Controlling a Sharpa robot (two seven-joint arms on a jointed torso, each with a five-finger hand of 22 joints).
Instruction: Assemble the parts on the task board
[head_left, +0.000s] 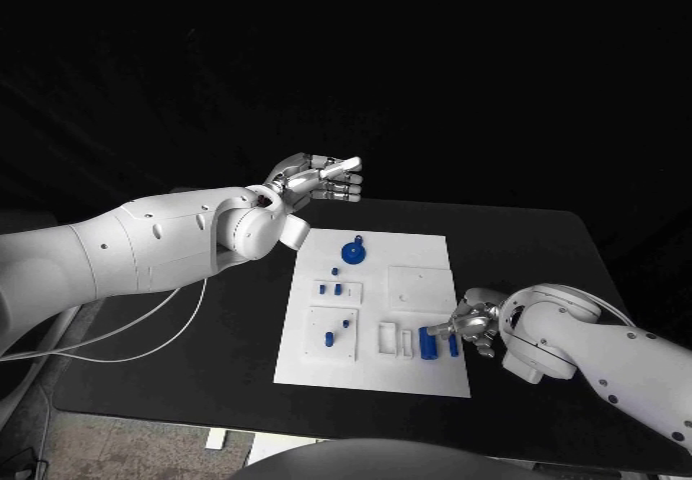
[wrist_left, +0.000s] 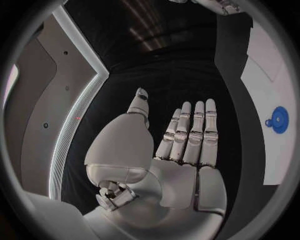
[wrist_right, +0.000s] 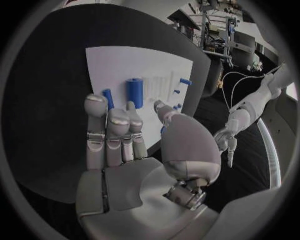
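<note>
From the head camera, the task board (head_left: 378, 310) is a flat white rectangular plate lying in the middle of the matte black table (head_left: 534, 250). A round blue disc part (head_left: 353, 250) sits near the board's far edge; small blue pegs (head_left: 335, 290) stand mid-board, and taller blue cylinders (head_left: 428, 344) stand by its near right corner. The left hand (head_left: 315, 180) hovers above the table beyond the board's far left corner — silvery metal, fingers straight, holding nothing. The right hand (head_left: 473, 326) sits at the board's near right corner, just beside the cylinders.

At the left wrist, the left hand (wrist_left: 181, 150) spreads flat and empty, segmented fingers together and smooth thumb apart, the blue disc (wrist_left: 279, 119) well off.

At the right wrist, the right hand (wrist_right: 134, 150) is loosely extended, fingertips apparently close to a blue cylinder (wrist_right: 134, 92) — contact is unclear.
</note>
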